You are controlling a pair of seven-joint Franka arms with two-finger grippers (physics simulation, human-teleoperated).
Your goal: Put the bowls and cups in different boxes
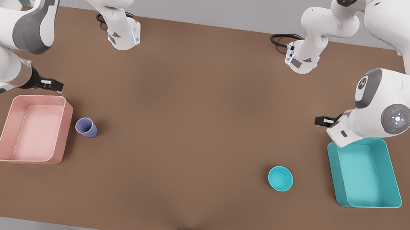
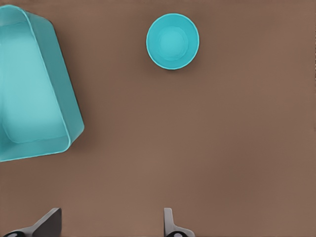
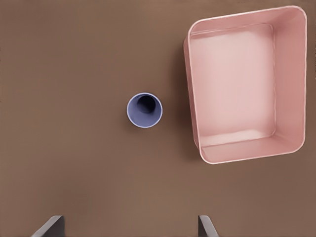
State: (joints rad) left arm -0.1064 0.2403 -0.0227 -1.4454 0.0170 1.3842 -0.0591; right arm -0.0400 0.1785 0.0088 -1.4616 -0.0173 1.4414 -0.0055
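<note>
The teal bowl [image 1: 280,178] is sitting upright on the brown table [image 1: 195,129] nearest the front camera, well apart from everything but nearest the teal box [image 1: 363,173], which is lying toward the front view's right. The left gripper [image 1: 321,120] is hanging above the table just behind that box's far corner, holding nothing, its two fingers [image 2: 170,224] spread wide apart in the left wrist view, where the bowl [image 2: 173,41] and teal box [image 2: 34,84] are lying ahead of them on bare tabletop. Toward the front view's left, the lavender cup [image 1: 87,127] is standing upright just beside the pale pink box [image 1: 34,129], not touching it. The right gripper [image 1: 56,85] is hovering over the table behind the pink box's far edge, likewise released, with its fingers [image 3: 49,227] parted widely in the right wrist view, where the cup [image 3: 144,110] and pink box [image 3: 247,84] are lying side by side. Both boxes are holding nothing.
</note>
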